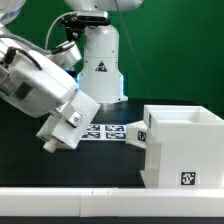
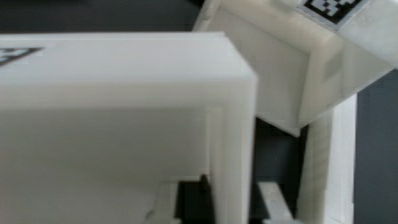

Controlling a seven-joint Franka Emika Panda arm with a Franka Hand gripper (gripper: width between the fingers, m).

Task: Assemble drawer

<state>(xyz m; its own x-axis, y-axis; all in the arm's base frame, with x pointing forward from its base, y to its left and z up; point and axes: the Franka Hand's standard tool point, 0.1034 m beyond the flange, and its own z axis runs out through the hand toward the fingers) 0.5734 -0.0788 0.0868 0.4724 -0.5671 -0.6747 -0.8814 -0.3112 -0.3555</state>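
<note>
My claw (image 1: pixel 54 139) hangs at centre left of the frame over the black worktop (image 1: pixel 30 165). It is clenched. The drawer's white plastic hollow box casing (image 1: pixel 182 148) stands at lower right, with a small white tray (image 1: pixel 134 132) tilted just beside it.
</note>
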